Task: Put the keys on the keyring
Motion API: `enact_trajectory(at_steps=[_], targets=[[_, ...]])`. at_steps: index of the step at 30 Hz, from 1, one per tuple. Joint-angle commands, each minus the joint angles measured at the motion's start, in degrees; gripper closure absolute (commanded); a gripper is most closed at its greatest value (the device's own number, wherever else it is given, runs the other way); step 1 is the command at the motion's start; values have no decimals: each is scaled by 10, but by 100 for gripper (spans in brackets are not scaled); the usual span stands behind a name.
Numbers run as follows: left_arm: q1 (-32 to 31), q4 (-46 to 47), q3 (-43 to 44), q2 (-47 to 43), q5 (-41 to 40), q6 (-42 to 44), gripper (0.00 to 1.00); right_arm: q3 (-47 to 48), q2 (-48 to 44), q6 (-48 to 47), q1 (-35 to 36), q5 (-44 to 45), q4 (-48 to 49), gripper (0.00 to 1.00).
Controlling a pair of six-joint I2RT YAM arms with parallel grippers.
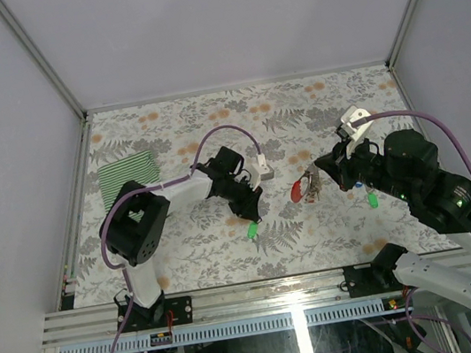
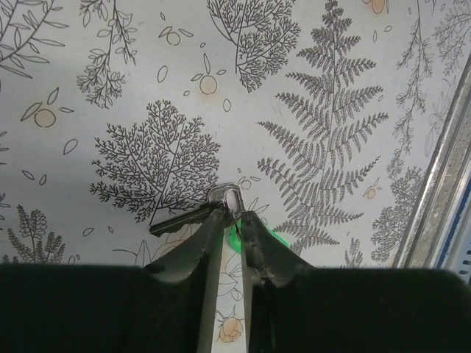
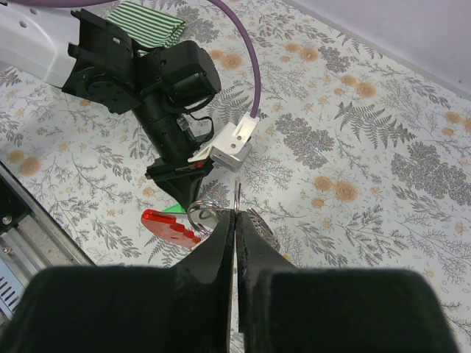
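From above, the left gripper (image 1: 253, 213) hangs low over the near middle of the tabletop (image 1: 208, 118). Its fingers are drawn close over a green key (image 1: 251, 229) lying there. Toward the right edge, the right gripper (image 1: 323, 173) pinches the keyring (image 1: 307, 187), whose red loop points at the left gripper. The two grippers stand near each other with the keyring between them. Another green key (image 1: 372, 200) lies by the right arm, near the right edge. A striped cloth (image 1: 127, 171) sits well apart by the left edge.

In the left wrist view, the left gripper (image 2: 232, 220) has its fingers nearly together on the green key (image 2: 188, 218). The green head shows in the narrow gap and the metal blade sticks out to one side, flat on the tabletop. A small wire loop lies just past the fingertips. A metal rail (image 2: 434, 184) runs along the tabletop's edge nearby.

In the right wrist view, the right gripper (image 3: 235, 219) is pressed together on the keyring (image 3: 171, 226). The red loop and a metal ring show beside the fingers. Just beyond them the left gripper (image 3: 176, 180) points down at the green key (image 3: 175, 209), close to the keyring's red end. The cloth (image 3: 143, 20) lies behind the left arm.
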Motion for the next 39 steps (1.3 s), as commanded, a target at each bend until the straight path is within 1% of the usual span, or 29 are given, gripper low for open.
enact_trajectory(at_steps=[1, 4, 7, 9, 15, 18, 24, 29, 34, 39], targets=[[1, 5, 7, -12, 5, -8, 88, 16, -7, 3, -2, -4, 29, 99], [1, 27, 1, -34, 7, -32, 95, 17, -8, 3, -2, -5, 28, 99], [1, 64, -15, -73, 10, -66, 98, 17, -7, 4, -2, -5, 30, 99], [1, 92, -31, -102, -1, -91, 100, 16, -6, 3, -2, -6, 29, 99], [-1, 160, -106, -188, -48, -159, 100, 13, -7, 4, -2, -7, 33, 99], [-3, 171, -135, -201, -71, -173, 100, 10, -5, 3, -2, -8, 36, 99], [-28, 164, -151, -196, -91, -183, 100, 11, 0, 4, -2, -11, 38, 98], [-43, 149, -143, -173, -48, -177, 100, 10, 0, 5, -2, -10, 38, 98], [-40, 154, -129, -132, -101, -183, 100, 10, 2, 5, -2, -11, 38, 98], [-24, 182, -114, -94, -122, -196, 100, 12, -1, 5, -2, -7, 33, 98]])
